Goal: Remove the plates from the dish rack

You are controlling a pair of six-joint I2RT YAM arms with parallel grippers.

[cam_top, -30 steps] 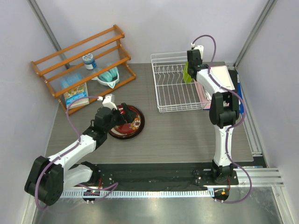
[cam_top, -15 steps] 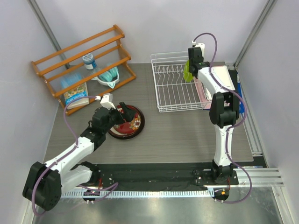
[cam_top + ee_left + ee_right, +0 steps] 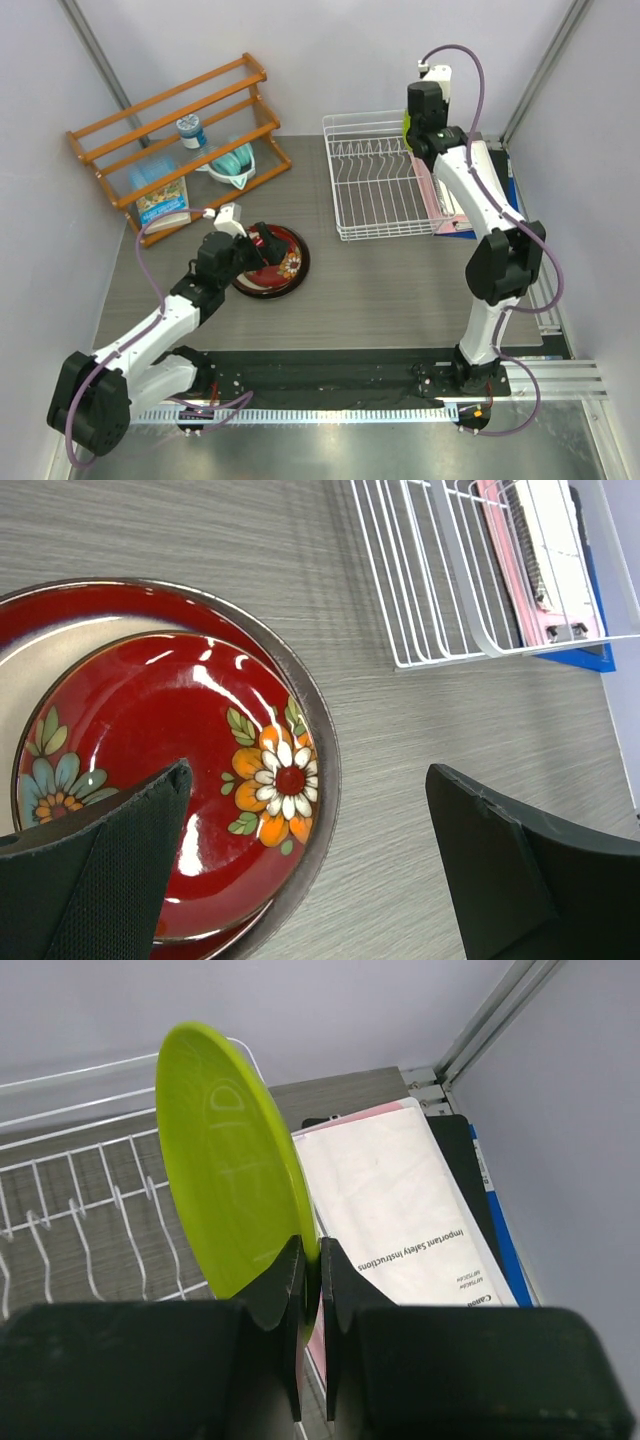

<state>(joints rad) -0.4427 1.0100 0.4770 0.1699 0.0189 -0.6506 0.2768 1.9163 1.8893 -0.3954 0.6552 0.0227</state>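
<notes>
My right gripper (image 3: 311, 1246) is shut on the lower edge of the lime green plate (image 3: 225, 1160), holding it upright in the air above the right back corner of the white wire dish rack (image 3: 375, 190). From above only a green sliver of that plate (image 3: 407, 124) shows beside the wrist. No plate shows in the rack's tines. Three plates are stacked on the table at the left: the flowered dark red plate (image 3: 170, 770) on a cream-centred red one (image 3: 40, 670) on a dark-rimmed one (image 3: 325, 750). My left gripper (image 3: 308, 775) hangs open over the stack's right edge.
An orange wooden shelf (image 3: 175, 140) stands at the back left with a teal bowl (image 3: 232, 162), a jar (image 3: 190, 130) and a booklet (image 3: 163, 205). White and pink papers (image 3: 400, 1200) on a blue folder lie right of the rack. Walls close in on both sides.
The right arm has lifted the green plate up out of the rack, toward the back. The left gripper has stayed in place over the stack, still open.
</notes>
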